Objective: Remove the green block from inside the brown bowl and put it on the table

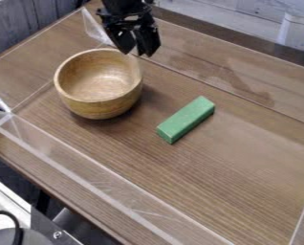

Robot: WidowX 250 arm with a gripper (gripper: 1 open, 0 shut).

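The green block (185, 120) lies flat on the table (231, 182), to the right of the brown bowl (99, 83) and apart from it. The bowl sits upright at the left and its pale inside holds nothing. My gripper (134, 43) hangs at the top, just behind the bowl's far right rim, pointing steeply down. Its black fingers (147, 38) stand apart with nothing between them. It is well away from the block.
Clear plastic walls (40, 144) run along the table's edges, one close in front of the bowl and one along the far side behind the gripper. Bare wood stretches to the right and front of the block.
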